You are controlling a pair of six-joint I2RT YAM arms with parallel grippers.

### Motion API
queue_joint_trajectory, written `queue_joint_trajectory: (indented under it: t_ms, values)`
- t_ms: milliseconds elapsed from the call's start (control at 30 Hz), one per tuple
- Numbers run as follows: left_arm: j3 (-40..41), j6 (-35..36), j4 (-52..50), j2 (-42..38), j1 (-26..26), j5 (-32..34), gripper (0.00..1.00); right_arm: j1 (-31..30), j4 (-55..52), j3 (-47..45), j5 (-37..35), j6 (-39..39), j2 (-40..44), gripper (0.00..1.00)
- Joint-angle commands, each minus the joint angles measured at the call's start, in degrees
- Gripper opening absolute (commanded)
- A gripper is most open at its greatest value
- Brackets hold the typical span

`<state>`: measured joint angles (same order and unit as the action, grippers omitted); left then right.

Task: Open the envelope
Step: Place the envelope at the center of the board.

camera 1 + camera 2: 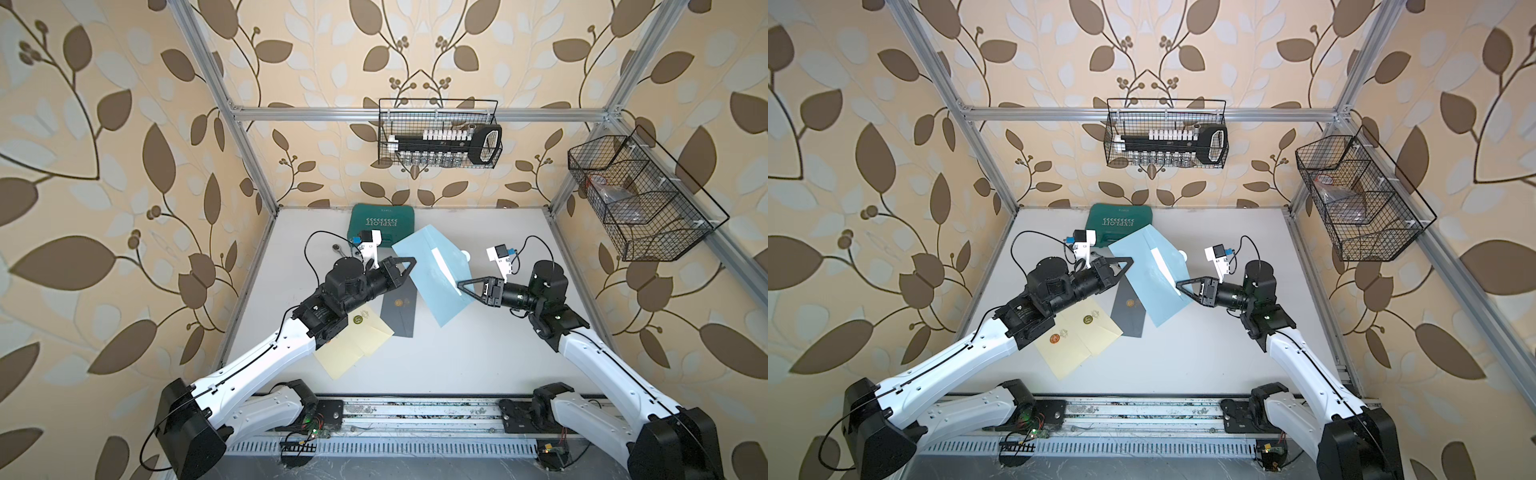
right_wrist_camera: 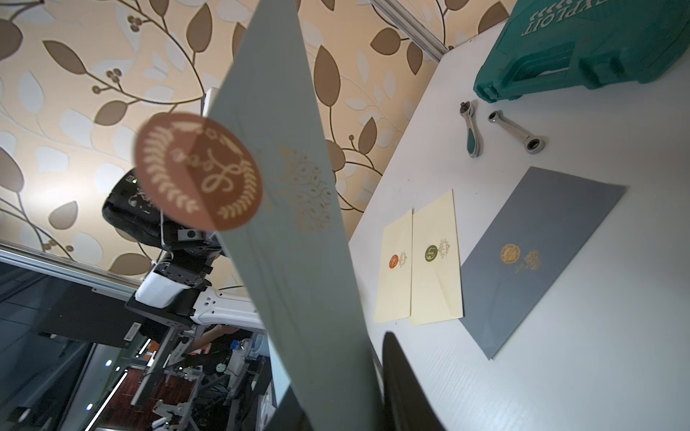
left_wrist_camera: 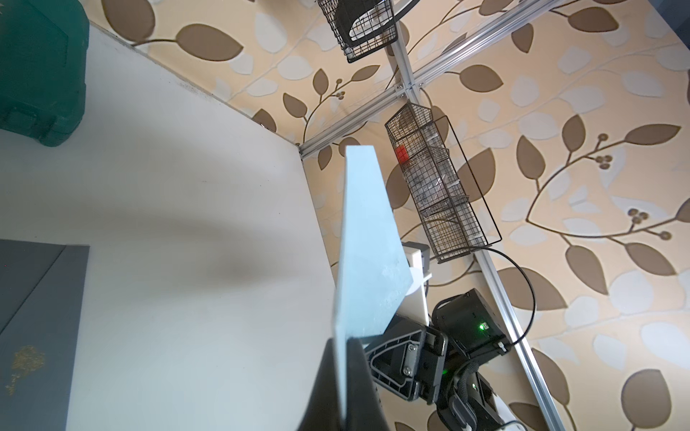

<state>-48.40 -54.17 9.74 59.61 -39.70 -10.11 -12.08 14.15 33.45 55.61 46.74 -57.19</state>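
A light blue envelope (image 1: 432, 286) (image 1: 1150, 286) hangs tilted above the table between both arms. My left gripper (image 1: 411, 264) (image 3: 341, 339) is shut on its left edge; the thin sheet (image 3: 364, 242) runs straight out from the pinched jaws. At the opposite edge my right gripper (image 1: 460, 284) (image 2: 373, 350) straddles the sheet (image 2: 291, 231), fingers close together with a slim gap still showing beside one finger (image 2: 403, 373). A round brown seal (image 2: 198, 171) sticks half off the paper's edge. A white strip (image 1: 444, 270) shows along the envelope near the right gripper.
On the table lie a dark grey envelope (image 1: 399, 309) and two cream envelopes (image 1: 353, 345) under the left arm. A green tool case (image 1: 376, 224) stands at the back, with two ratchet tools (image 2: 471, 130) beside it. Wire baskets (image 1: 440, 133) (image 1: 640, 199) hang on the walls.
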Motion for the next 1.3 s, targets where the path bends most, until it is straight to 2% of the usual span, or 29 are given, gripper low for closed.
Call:
queue_joint_trajectory:
  t_ms: [0,367,433,500,667,800,900,967,1167,1267]
  values:
    - [0.23,0.91,1.95,-1.43,0.15,0.18,0.00,0.06,-0.38,0.22,2.22,-1.08,-0.29,0.22]
    - [-0.03,1.38,-0.65,-0.14,0.15,1.89,0.00,0.17,-6.46,1.82,-1.15,-4.03,0.27,0.03]
    - [0.06,1.39,-1.18,0.91,0.14,1.89,0.03,0.18,-9.70,2.59,-3.28,-5.74,0.19,0.00]
    - [-0.26,0.56,-2.55,2.26,0.15,1.88,0.16,0.16,-12.57,3.01,-5.42,-7.50,0.15,0.00]
    - [-1.73,0.13,-8.56,4.62,0.15,4.38,0.59,0.29,-16.87,3.62,-10.66,-9.65,-0.42,0.00]
    - [-3.15,2.15,-17.03,4.98,0.20,10.00,0.78,0.88,-24.51,5.05,-22.89,-11.40,-1.88,0.00]
    - [-3.28,3.15,-21.67,4.98,0.50,13.15,0.85,2.54,-25.17,5.13,-28.80,-11.36,-4.94,0.00]
    - [-2.61,3.53,-22.30,4.82,0.76,13.40,0.87,4.21,-23.75,5.10,-30.08,-10.32,-7.89,0.00]
    - [-1.13,3.37,-22.21,5.24,1.11,12.25,0.88,9.06,-17.28,6.58,-23.46,-8.90,-18.10,0.00]
    - [-0.59,3.37,-22.31,4.82,1.10,12.13,0.88,9.90,-17.28,8.16,-25.02,-10.11,-22.42,0.00]
